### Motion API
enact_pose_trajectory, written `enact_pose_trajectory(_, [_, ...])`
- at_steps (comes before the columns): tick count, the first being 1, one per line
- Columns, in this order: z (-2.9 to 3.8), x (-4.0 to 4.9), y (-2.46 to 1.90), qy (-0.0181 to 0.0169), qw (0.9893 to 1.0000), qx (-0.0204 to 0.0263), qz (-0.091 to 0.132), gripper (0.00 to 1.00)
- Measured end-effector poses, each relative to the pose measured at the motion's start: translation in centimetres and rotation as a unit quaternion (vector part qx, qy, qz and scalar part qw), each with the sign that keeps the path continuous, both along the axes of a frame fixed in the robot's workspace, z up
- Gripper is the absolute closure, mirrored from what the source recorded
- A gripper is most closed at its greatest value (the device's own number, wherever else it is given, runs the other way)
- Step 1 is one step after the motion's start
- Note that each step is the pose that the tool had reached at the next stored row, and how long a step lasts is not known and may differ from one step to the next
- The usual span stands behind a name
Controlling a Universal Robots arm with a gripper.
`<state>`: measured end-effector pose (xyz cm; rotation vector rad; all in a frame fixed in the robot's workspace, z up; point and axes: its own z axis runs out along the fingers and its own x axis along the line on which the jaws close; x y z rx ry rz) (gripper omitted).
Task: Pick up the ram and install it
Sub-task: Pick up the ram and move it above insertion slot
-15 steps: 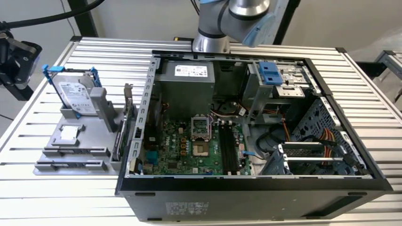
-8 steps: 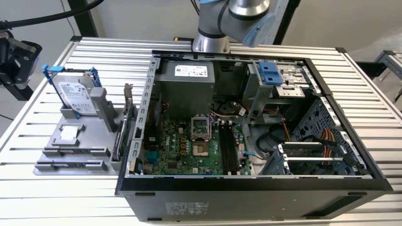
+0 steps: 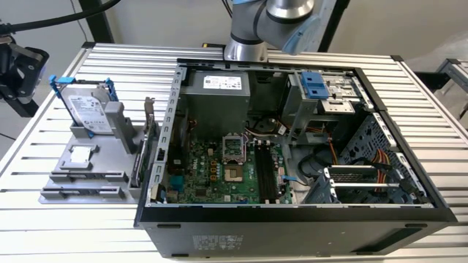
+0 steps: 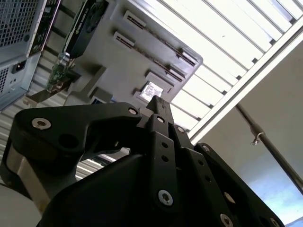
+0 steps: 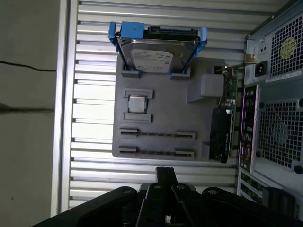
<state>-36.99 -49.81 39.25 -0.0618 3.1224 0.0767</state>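
Note:
The ram [image 5: 156,135] stands on edge as a thin dark stick in a long slot of the grey holder [image 5: 161,97]. A second stick [image 5: 156,152] sits in the slot beside it. In the exterior view the ram [image 3: 84,176] lies at the holder's near end, on the exterior view's left. My black gripper [image 5: 165,172] hangs above and apart from that end, shut with nothing between its fingers. It also shows as the gripper [image 4: 158,101] in the second wrist view and the gripper [image 3: 18,66] at the exterior view's far left. The motherboard's black slots [image 3: 264,175] lie inside the open case.
The holder also carries a silver hard drive in a blue frame [image 3: 86,107], a small square chip [image 5: 137,103] and an upright expansion card [image 3: 148,145]. The open computer case [image 3: 292,213] takes up the table's middle. The arm's base [image 3: 252,33] rises behind it.

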Motion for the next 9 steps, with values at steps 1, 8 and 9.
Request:
enact_pose_trajectory(1, [0.0,0.0,0.0,0.0,1.0,0.0,0.001,1.0])
enact_pose_trajectory(8, [0.01,0.0,0.0,0.0001,0.9999,0.0,0.012,1.0])
enact_pose_trajectory(9, [0.01,0.0,0.0,0.0,0.9999,0.0,0.015,1.0])
